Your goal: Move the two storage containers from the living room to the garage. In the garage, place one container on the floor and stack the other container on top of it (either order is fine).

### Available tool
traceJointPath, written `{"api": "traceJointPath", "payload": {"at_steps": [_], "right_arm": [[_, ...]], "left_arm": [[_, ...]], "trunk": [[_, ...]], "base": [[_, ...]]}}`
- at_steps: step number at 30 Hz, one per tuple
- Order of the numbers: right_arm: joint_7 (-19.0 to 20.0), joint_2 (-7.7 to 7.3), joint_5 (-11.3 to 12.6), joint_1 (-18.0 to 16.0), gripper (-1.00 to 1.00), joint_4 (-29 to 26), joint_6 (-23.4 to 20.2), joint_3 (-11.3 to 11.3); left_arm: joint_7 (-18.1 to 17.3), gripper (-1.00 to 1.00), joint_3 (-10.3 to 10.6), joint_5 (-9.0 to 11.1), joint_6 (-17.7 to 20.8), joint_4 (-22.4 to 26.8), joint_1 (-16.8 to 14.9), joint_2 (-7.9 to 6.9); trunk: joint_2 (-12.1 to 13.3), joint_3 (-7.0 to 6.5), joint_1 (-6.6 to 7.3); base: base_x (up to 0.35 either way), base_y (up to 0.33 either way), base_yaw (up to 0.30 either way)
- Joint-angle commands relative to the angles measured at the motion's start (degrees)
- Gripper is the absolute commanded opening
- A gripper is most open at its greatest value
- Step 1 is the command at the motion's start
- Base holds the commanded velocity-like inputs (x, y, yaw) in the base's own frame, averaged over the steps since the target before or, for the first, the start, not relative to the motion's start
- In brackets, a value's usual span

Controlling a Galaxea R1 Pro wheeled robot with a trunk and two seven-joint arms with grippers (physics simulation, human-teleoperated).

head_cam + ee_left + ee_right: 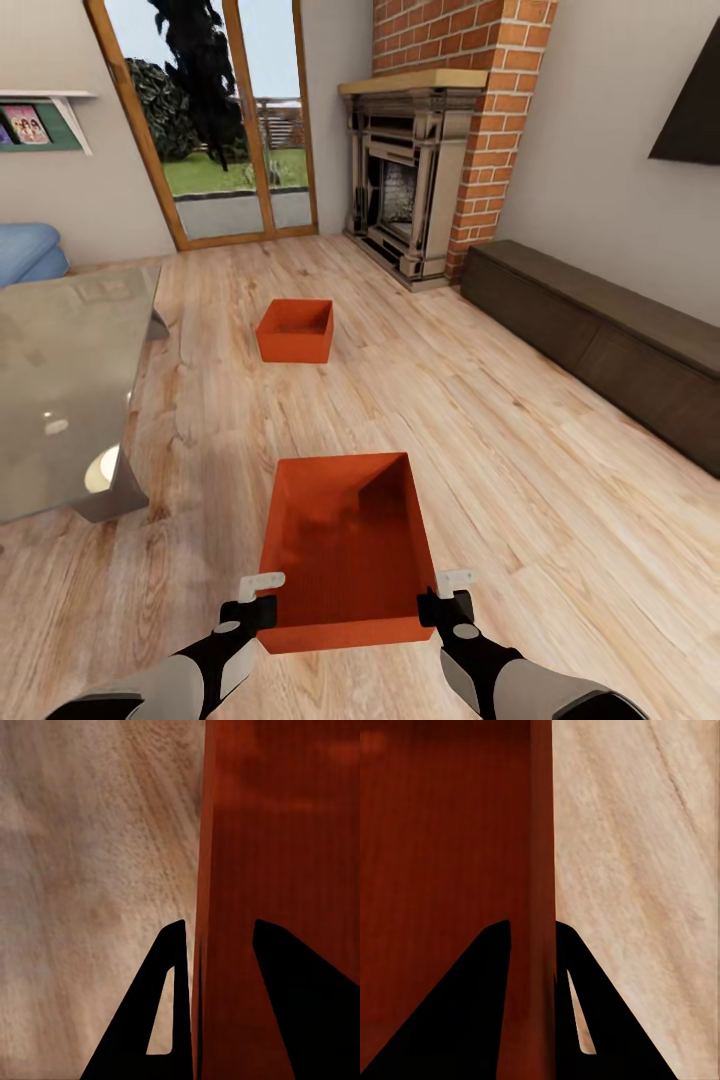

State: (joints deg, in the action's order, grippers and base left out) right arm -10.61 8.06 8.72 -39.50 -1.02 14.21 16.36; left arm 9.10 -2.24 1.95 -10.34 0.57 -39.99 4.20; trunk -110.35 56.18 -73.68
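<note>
Three cameras: one high on the head, one close on each wrist.

The head view looks forward and down over the wood floor (pixel 520 400) toward the fireplace (pixel 410 180) and glass doors (pixel 215 120). Each wrist view looks along its fingers, very close to a side wall of the near storage container (pixel 345 545), (pixel 277 870), (pixel 450 855), which all three views share, along with the planks.

Two storage containers (pixel 346 548) (pixel 295 331), two end effectors (pixel 262 596) (pixel 450 594), one fireplace (pixel 405 185), one glass table (pixel 60 370)
</note>
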Motion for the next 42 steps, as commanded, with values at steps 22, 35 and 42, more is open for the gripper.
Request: {"api": "traceJointPath", "payload": {"at_steps": [22,35,42], "right_arm": [[0.32,0.03,0.06,-0.06,-1.00,-0.30,0.47,0.69],[0.32,0.03,0.06,-0.06,-1.00,-0.30,0.47,0.69],[0.32,0.03,0.06,-0.06,-1.00,-0.30,0.47,0.69]], "left_arm": [[-0.13,-1.00,0.52,0.60,-0.22,-0.31,0.00,0.02],[-0.13,-1.00,0.48,0.60,-0.27,-0.31,0.00,-0.06],[-0.13,-1.00,0.48,0.60,-0.23,-0.31,0.00,-0.07]], "trunk": [[8.82,-3.91,4.85],[14.03,-6.25,7.70],[16.84,-7.50,9.24]], "base": [[0.000,0.000,0.000],[0.000,0.000,0.000],[0.000,0.000,0.000]]}}
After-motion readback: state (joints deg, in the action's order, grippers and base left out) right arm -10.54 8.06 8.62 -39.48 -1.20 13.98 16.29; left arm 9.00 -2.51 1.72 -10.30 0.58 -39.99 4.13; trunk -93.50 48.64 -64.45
